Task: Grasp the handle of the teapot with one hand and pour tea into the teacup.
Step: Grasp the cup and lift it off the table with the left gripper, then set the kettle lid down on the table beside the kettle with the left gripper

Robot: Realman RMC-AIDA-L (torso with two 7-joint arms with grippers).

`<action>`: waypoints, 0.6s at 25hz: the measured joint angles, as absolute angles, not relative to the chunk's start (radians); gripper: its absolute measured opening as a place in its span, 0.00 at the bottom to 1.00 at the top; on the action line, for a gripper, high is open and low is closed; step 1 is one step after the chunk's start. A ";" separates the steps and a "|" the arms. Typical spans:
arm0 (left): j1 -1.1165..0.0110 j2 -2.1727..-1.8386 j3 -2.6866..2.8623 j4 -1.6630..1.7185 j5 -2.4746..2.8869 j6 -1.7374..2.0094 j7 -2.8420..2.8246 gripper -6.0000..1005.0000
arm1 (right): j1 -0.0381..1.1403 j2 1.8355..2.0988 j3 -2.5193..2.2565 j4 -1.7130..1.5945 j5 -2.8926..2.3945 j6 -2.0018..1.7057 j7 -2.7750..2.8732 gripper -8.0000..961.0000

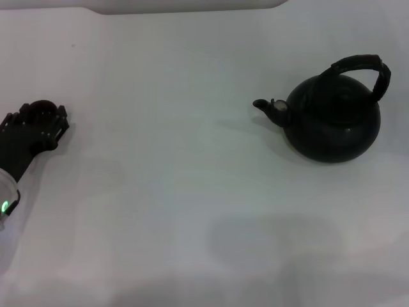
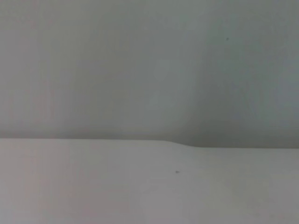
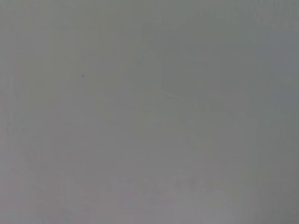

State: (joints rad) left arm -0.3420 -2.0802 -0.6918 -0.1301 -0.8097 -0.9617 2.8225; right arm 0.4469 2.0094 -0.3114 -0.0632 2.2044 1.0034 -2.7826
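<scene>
Still pre-grasp — left hand point(image 1: 39, 121) moving low over desk point(image 1: 160, 192), grip state unreadable. Teapot point(image 1: 332, 121) well off to its right; take handle point(image 1: 361, 67) at arch top. Teacup between left fingers; right hand not visible.

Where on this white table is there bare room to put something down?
Most of the white table is bare: the wide stretch between the black left hand at the left edge and the round black cast-iron teapot at far right, plus all the near side. Only the teapot's corner, with its spout pointing left, and the left edge, with the hand and teacup, are occupied.
</scene>
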 joint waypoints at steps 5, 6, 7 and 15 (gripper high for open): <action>-0.346 -2.079 -0.692 -0.180 -0.738 -0.986 2.821 0.70 | 0.447 2.009 -0.311 -0.065 2.204 1.003 -2.783 0.77; -0.349 -2.079 -0.692 -0.194 -0.717 -0.987 2.820 0.70 | 0.448 2.009 -0.311 -0.065 2.204 1.003 -2.783 0.78; -0.353 -2.079 -0.692 -0.208 -0.692 -0.987 2.819 0.70 | 0.450 2.009 -0.311 -0.066 2.204 1.003 -2.783 0.78; -0.348 -2.084 -0.691 -0.304 -0.494 -0.979 2.815 0.70 | 0.452 2.009 -0.311 -0.069 2.204 0.997 -2.783 0.77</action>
State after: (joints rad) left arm -0.3485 -2.0837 -0.6908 -0.3044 -0.4939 -0.9793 2.8154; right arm 0.4518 2.0095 -0.3114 -0.0690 2.2043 0.9969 -2.7826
